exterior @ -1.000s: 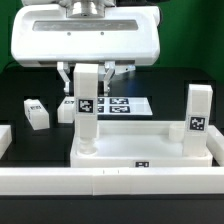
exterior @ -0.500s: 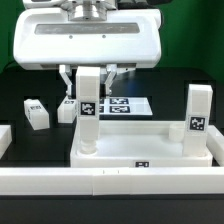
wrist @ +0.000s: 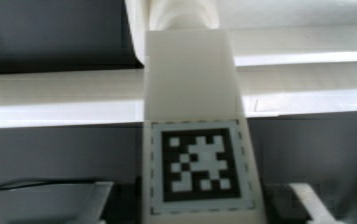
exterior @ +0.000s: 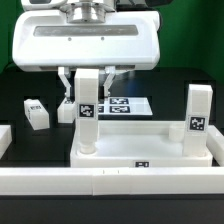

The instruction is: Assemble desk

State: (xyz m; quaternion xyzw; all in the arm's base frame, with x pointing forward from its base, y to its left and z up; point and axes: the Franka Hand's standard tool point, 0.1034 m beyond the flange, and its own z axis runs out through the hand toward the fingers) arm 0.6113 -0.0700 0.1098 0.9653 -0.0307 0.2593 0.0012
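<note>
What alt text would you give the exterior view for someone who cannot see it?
A white gripper holds a leg upright on a corner of the tabletop; a second leg stands at its other end. A third leg lies on the black table.

We note the arm hangs in from above at the far middle of the scene, its wide white hand housing held level from side to side. The gripper points down at a slant. Its two fingers stand part-closed, one on each side of the upright leg, gripping it near its top. The wrist view agrees, with fingers on either side of the leg.
</note>
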